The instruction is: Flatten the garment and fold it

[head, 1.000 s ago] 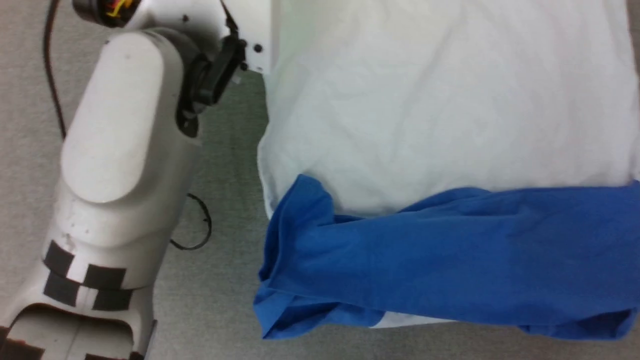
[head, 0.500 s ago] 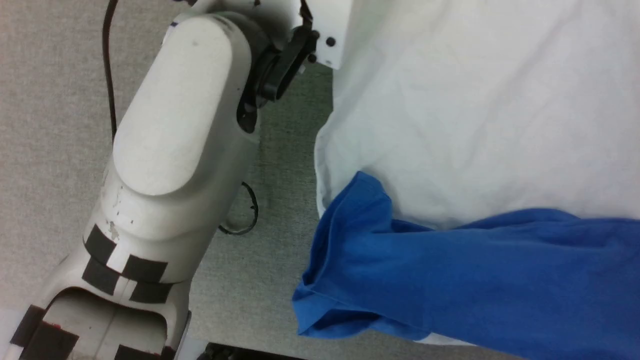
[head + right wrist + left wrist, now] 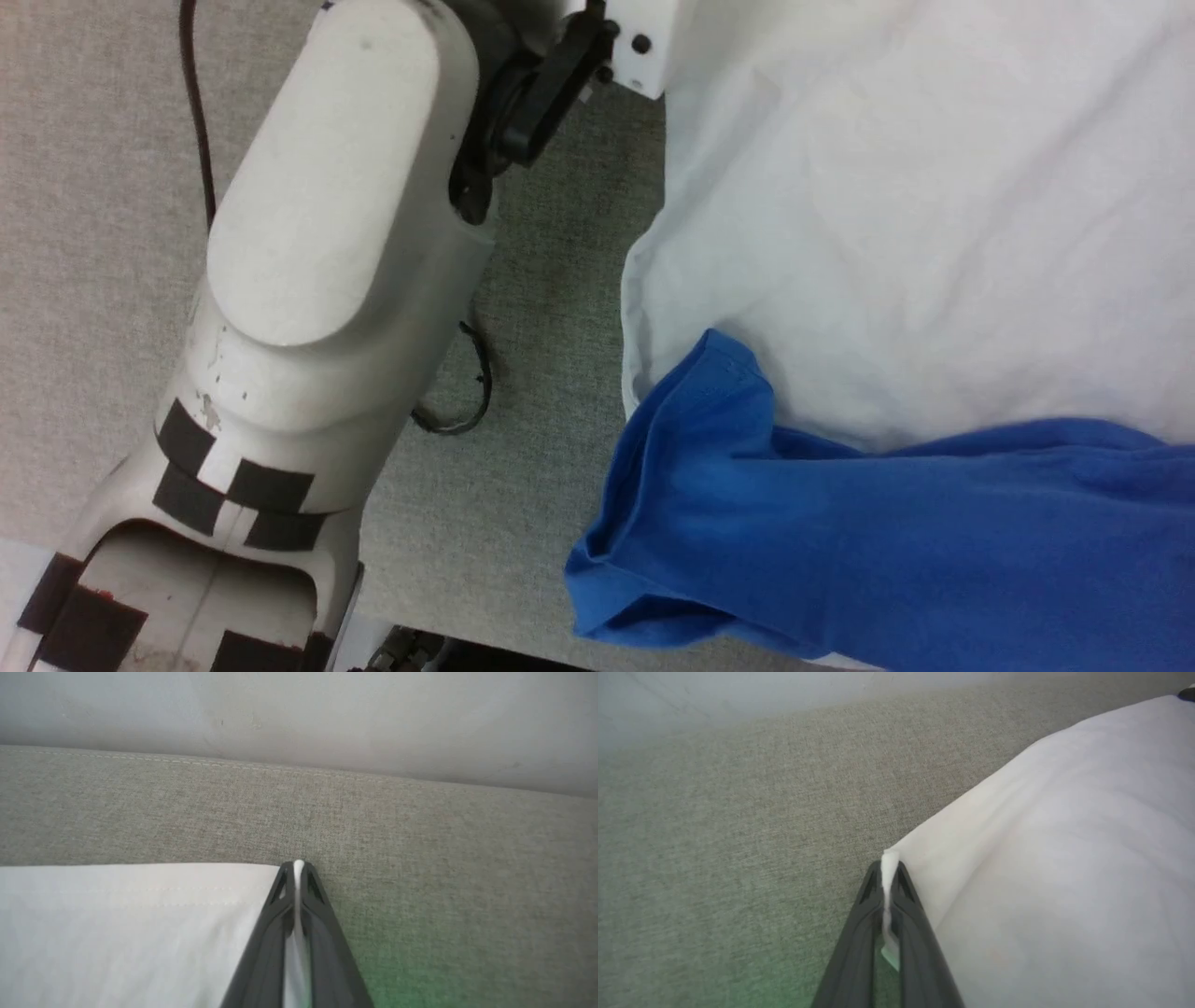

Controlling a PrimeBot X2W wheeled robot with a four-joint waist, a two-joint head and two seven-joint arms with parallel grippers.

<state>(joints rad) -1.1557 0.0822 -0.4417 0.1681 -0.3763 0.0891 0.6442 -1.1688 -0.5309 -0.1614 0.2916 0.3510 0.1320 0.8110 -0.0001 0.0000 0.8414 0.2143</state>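
Now, left gripper (image 3: 889,868): 2 dark fingers pressed together, pinching a white fold of cloth that pokes out past the tips.
Left grip, what: an edge of the garment (image 3: 1064,858); its white body spreads away to the right of the fingers in the left wrist view.
Right gripper (image 3: 298,865): 2 fingers closed on a thin white sliver of the same garment, at a corner; the stitched hem runs off to the left of the tips.
Under both claws: grey woven surface (image 3: 420,826).
Beyond the right tips: pale backdrop (image 3: 299,714), past a stitched seam in the surface.
Left forearm (image 3: 317,233): pale, marked with black squares, left of the garment in the head view.
Blue sleeve (image 3: 887,541): draped across the white body, nearer the robot than the left wrist.
Black cable (image 3: 467,392): curls on the surface just beside the forearm.
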